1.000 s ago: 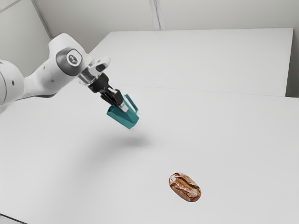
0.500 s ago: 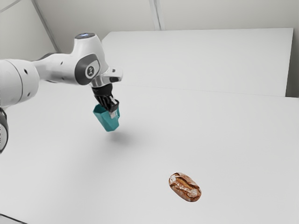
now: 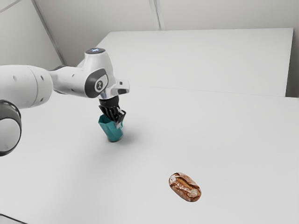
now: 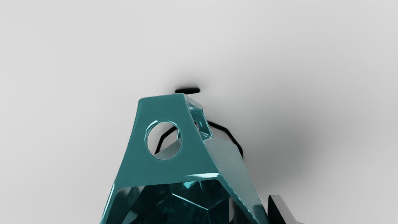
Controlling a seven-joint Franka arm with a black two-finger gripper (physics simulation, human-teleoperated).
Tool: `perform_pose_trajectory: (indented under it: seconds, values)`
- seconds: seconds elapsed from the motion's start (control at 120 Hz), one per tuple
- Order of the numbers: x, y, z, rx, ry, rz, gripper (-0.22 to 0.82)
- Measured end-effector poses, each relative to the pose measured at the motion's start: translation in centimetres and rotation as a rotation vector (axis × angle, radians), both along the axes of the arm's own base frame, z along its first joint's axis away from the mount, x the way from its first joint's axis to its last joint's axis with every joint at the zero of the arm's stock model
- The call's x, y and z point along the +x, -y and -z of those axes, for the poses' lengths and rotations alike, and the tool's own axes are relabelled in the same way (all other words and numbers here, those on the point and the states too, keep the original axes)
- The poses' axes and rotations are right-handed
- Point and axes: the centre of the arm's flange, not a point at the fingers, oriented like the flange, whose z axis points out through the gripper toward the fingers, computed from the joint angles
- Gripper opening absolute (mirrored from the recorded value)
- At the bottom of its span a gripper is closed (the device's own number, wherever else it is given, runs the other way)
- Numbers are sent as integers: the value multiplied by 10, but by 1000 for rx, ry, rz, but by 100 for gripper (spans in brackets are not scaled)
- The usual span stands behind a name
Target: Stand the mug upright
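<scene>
One mug (image 3: 111, 131) leans, clenched in the gripper (image 3: 118, 124) — base perhaps not flat on the table (image 3: 233, 135) — early release could topple it.

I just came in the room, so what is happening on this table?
A robot arm is handling a teal mug, with its black gripper shut on it near the rim. The mug is close to upright, its mouth facing mostly upward and its base low over the table. I cannot tell if the base already touches. A brown, bread-like object lies apart from them, unhandled.
</scene>
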Motion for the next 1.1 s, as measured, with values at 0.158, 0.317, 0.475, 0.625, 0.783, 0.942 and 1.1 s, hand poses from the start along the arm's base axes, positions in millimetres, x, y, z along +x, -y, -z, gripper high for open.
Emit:
perform_pose_trajectory:
  seconds: [0.158, 0.317, 0.475, 0.625, 0.783, 0.942, 1.1]
  values:
    - [0, 2, -9, -11, 19, -20, 28]
    - [-4, 9, -51, -27, 73, -24, 45]
    - [0, 10, -135, -56, 146, -44, 53]
    - [-2, 10, -195, -63, 155, -50, 57]
    - [-24, 9, -228, -67, 142, -55, 59]
    - [-34, 8, -235, -71, 105, -61, 60]
    - [-37, 8, -233, -73, 84, -64, 60]
